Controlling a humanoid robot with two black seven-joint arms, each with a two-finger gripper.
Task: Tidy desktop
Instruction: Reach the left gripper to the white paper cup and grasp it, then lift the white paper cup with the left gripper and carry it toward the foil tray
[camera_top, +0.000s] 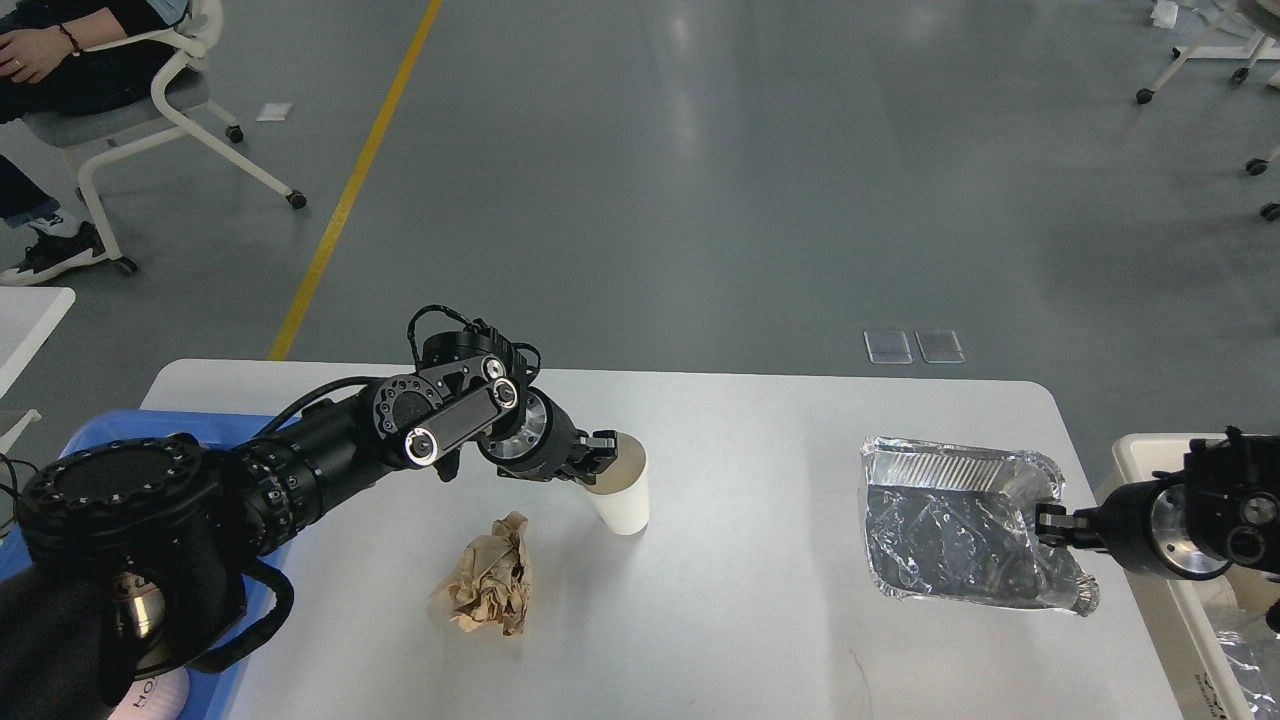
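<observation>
A white paper cup (625, 497) stands tilted on the white table (760, 640), its rim leaning left. My left gripper (603, 455) is shut on the cup's left rim. A crumpled brown paper ball (490, 577) lies on the table in front of my left arm. A crinkled foil tray (950, 520) lies at the right of the table. My right gripper (1047, 523) is shut on the tray's right edge.
A blue bin (105, 430) stands at the table's left end under my left arm. A white bin (1150, 460) stands off the right end. A person on a wheeled chair (120, 110) sits at the far left.
</observation>
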